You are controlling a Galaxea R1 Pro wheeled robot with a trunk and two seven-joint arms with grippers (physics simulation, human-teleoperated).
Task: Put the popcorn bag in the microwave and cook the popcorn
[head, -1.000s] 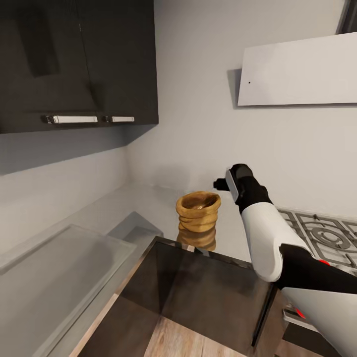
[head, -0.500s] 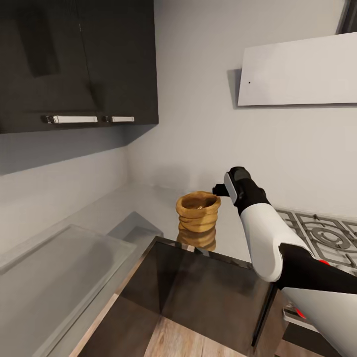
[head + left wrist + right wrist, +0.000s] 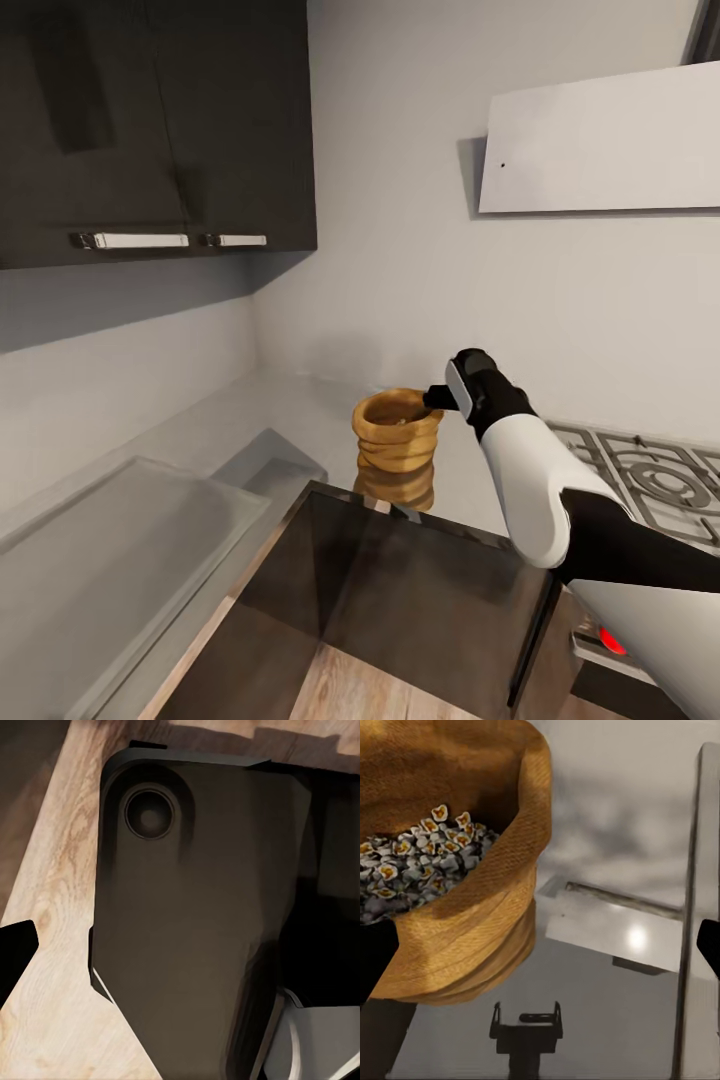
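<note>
The popcorn bag (image 3: 397, 436) stands upright on the grey table (image 3: 250, 420), near the back wall and just left of the hob grates (image 3: 650, 470), and the right gripper (image 3: 436, 397) sits at its rim on the side facing the hob. It looks like soft, wrinkled burlap with a thick rolled lip, so I'd judge it light and floppy, likely to fold or tip if squeezed low on the body; the rolled rim seems the firmest place to pinch, with one finger inside the mouth and one outside. From the right wrist camera the two dark fingers (image 3: 375, 956) stand wide apart, with the bag's near wall between them and nothing gripped yet. Inside the bag lies a heap of pale kernels, the popcorn (image 3: 416, 859), filling it partway and well below the lip. Whether the left gripper is open or closed I cannot tell.
</note>
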